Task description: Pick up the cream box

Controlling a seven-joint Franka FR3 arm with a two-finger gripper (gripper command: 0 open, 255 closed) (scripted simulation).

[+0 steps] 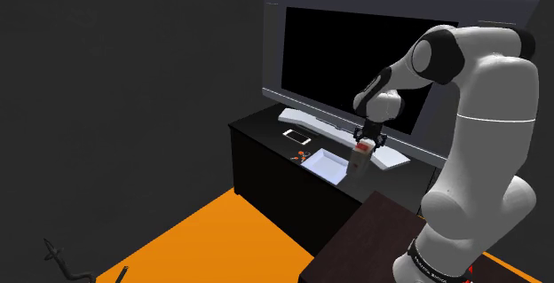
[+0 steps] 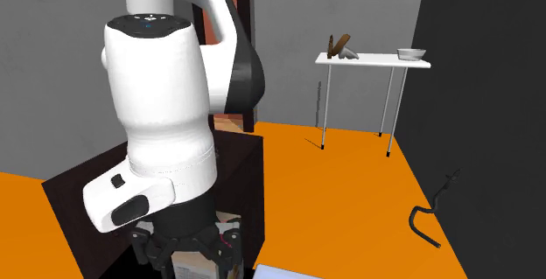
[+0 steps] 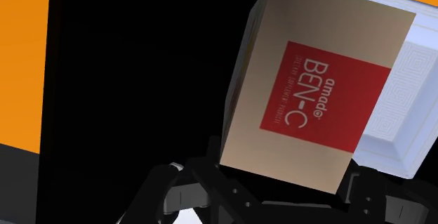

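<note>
The cream box [image 1: 359,160] with a red label hangs just above the black cabinet [image 1: 266,161], next to a white tray [image 1: 324,164]. My gripper [image 1: 366,141] points down from above and is shut on the box's top end. In the wrist view the box [image 3: 316,82] reads "amado BEN-C" on its red square and sits clasped at the gripper [image 3: 281,189], with the white tray [image 3: 407,103] behind it. In the second exterior view the gripper [image 2: 188,253] shows below the white arm, with a tan strip of the box [image 2: 192,265] between its fingers.
A large dark screen [image 1: 373,59] stands at the cabinet's back, with a white curved bar [image 1: 311,120], a phone [image 1: 296,136] and a small orange object [image 1: 302,156] before it. The dark brown stand [image 1: 364,237] is close. A white side table [image 2: 372,59] stands on the orange floor.
</note>
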